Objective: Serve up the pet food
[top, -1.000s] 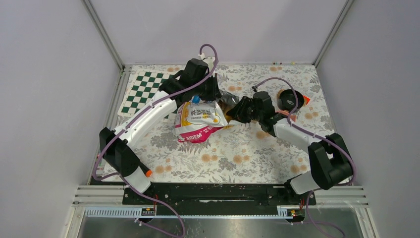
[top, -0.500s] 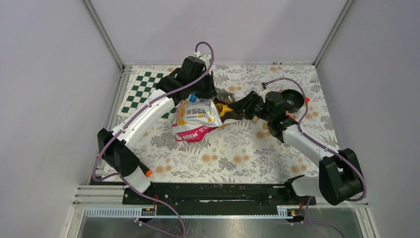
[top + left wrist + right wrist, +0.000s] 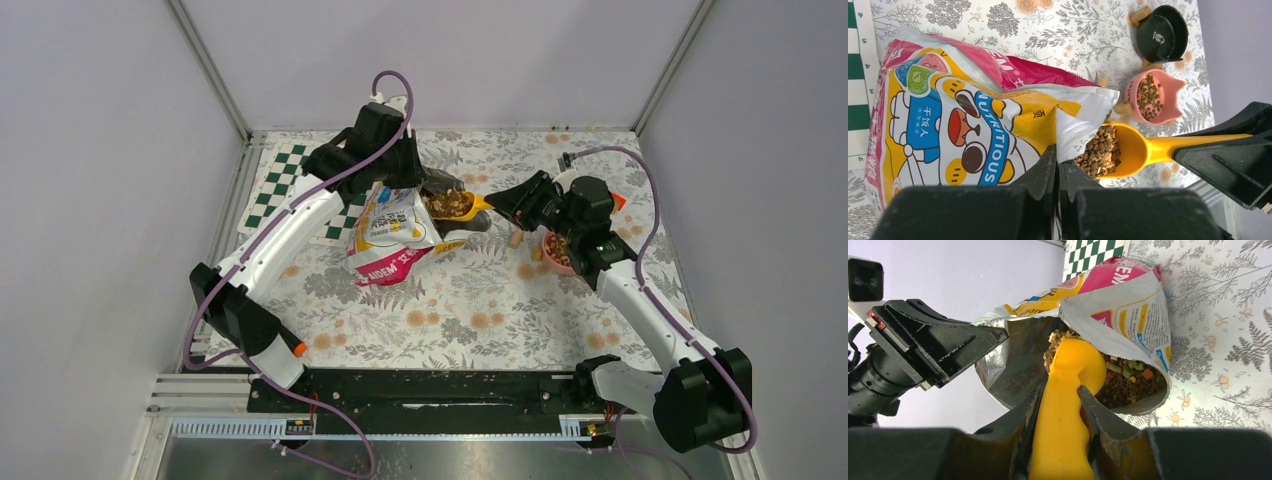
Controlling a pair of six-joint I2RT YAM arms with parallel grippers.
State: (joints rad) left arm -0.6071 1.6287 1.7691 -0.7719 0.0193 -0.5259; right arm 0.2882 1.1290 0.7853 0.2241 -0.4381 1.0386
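Far-left corner of tabletop (image 3: 450, 320): checkered mat (image 3: 285, 185), not in play.

Left tool (image 3: 1058, 159): jaws pressed together, pinching the upper lip of the bag (image 3: 963, 125). This holds the mouth up and open twd the right edge. Bag sits mid-tabletop, nearer the far edge, bottom on the surface.

Scoop (image 3: 1130, 149), yellow: its bowl is at the bag mouth, heaped w/ pet food (image 3: 1102, 150) (brown kibble). More kibble lies inside the bag below it, per right wrist view.

Right tool (image 3: 1060, 397): part-spread, clamped on the scoop handle, one finger each side.

Pink bowl (image 3: 1173, 92), cat-ear shape: nearer the right edge, already holds some kibble. Near the scoop, not touching. Tan pieces (image 3: 1124, 108) lie around it, one just beside the rim. Black dish (image 3: 1162, 34) sits past the bowl twd the far-right corner; looks empty.

Est. step: carry the load across and tip it into the pink bowl.

Risks:
- Scoop is heaped, so any roll or jerk in transit would likely spill kibble on the tabletop short of the bowl.
- Bag lip hangs just over the scoop. A snag on exit could tip the load or pull the foil out of the left pinch; the bag would then prob. sag and dump.
- Bowl is small and prob. light. A low scoop or wrist could nudge it, or sweep tan pieces in w/ the food.
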